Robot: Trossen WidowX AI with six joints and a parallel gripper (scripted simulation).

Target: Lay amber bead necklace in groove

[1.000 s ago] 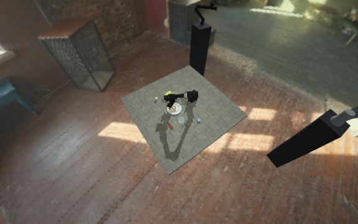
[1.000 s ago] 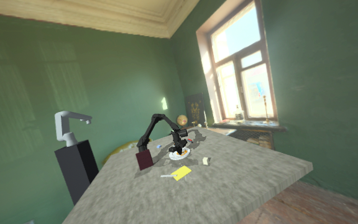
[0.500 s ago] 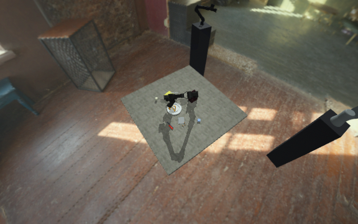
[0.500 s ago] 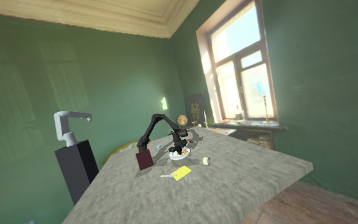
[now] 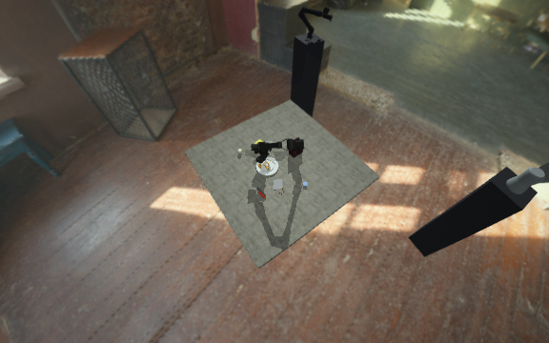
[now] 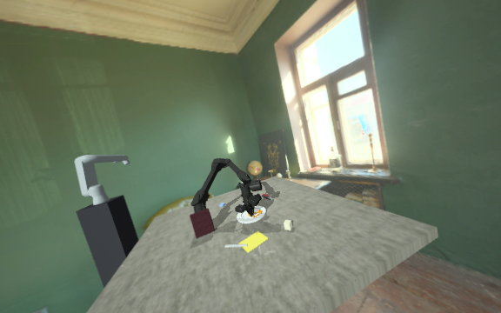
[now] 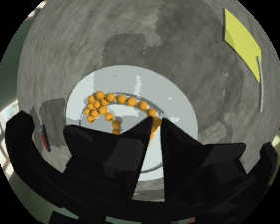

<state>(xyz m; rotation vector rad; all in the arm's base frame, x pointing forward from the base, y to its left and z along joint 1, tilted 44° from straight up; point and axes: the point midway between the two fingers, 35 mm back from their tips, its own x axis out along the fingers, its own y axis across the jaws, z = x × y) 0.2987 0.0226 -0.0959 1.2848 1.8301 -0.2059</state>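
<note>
The amber bead necklace (image 5: 267, 166) (image 6: 257, 213) (image 7: 122, 99) lies on the round white bead board (image 5: 258, 170) (image 6: 243, 221) (image 7: 183, 112). In the wrist view its beads are bunched at the left, with a curved strand running right along the groove line to the fingertips and a short strand dropping at the left. My gripper (image 6: 250, 213) (image 7: 156, 121) is low over the board's right part in the wrist view, shut on a bead or so of the necklace's right strand. The fingers hide the near part of the necklace and board.
A yellow sheet (image 6: 254, 242) (image 7: 243, 42) with a pale stick (image 6: 233, 246) (image 7: 261, 87) lies near the board. A whitish block (image 5: 239, 151) (image 6: 288, 224), a red item (image 5: 261, 193) (image 6: 266, 196) (image 7: 45, 142), a grey square (image 5: 277, 184) and a small blue object (image 5: 305, 184) (image 6: 222, 204) are also there.
</note>
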